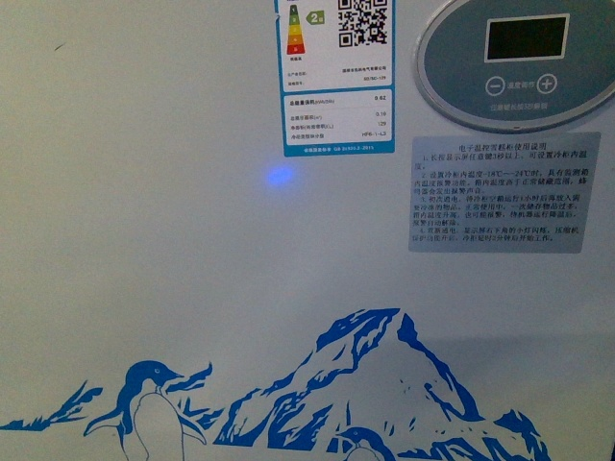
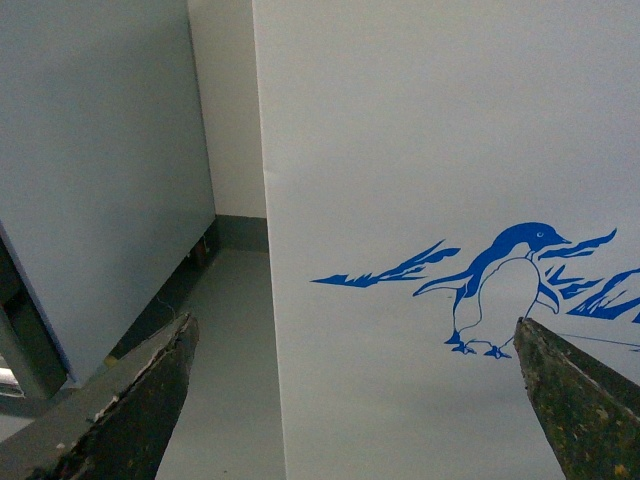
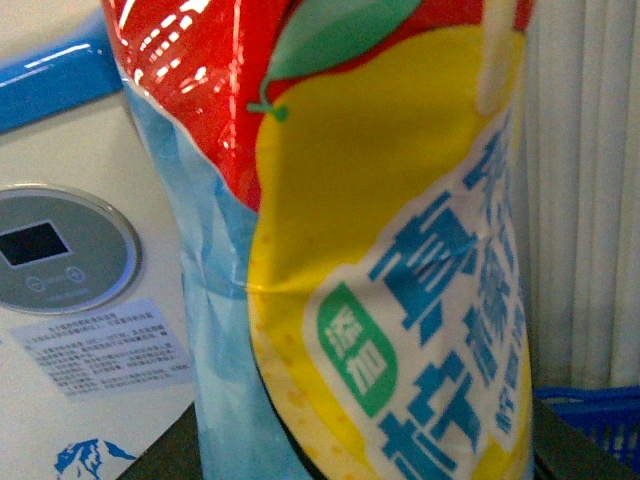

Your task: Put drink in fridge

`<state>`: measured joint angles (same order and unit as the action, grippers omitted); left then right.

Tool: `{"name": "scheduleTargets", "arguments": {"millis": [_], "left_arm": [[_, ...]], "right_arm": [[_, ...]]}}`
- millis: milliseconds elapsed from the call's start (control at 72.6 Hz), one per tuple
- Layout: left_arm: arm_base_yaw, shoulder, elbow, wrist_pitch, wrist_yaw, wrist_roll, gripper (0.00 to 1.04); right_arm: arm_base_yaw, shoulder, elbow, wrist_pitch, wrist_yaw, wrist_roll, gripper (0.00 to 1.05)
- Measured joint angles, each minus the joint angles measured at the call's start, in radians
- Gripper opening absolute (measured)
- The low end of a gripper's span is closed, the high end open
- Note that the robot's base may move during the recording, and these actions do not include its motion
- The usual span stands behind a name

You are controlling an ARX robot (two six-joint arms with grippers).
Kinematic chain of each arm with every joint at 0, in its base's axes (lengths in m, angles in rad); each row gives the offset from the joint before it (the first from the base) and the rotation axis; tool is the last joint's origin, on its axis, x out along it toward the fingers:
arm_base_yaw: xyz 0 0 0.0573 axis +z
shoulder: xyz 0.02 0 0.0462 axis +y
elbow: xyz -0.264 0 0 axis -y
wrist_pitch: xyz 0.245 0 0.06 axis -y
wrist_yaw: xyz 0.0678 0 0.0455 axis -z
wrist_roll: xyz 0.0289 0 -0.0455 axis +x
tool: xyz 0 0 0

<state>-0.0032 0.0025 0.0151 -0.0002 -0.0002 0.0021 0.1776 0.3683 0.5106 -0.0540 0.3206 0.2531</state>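
Note:
The fridge (image 1: 192, 288) fills the front view as a white wall with a blue penguin-and-mountain decal and an oval grey control panel (image 1: 514, 58). Neither arm shows in that view. In the right wrist view the drink bottle (image 3: 360, 260), with a yellow, red and blue label, fills the picture, and my right gripper (image 3: 365, 470) is shut on it. Beside it stand the fridge's blue top rim (image 3: 55, 85) and panel (image 3: 60, 250). My left gripper (image 2: 355, 400) is open and holds nothing, facing the fridge's white side (image 2: 420, 150) near the penguin.
A plain grey-white cabinet (image 2: 95, 170) stands to one side of the fridge, with a narrow strip of grey floor (image 2: 225, 350) between them. A blue basket (image 3: 600, 420) and a pale curtain (image 3: 590, 190) lie behind the bottle. An energy label (image 1: 336, 72) and instruction sticker (image 1: 497, 192) are on the fridge front.

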Motion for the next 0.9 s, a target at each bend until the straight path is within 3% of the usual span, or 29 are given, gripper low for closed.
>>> {"name": "scheduleTargets", "arguments": {"millis": [896], "left_arm": [[0.000,0.000,0.000,0.000,0.001,0.000,0.97]], "right_arm": [[0.001,-0.006,-0.008,0.001,0.001,-0.007,0.43]]}}
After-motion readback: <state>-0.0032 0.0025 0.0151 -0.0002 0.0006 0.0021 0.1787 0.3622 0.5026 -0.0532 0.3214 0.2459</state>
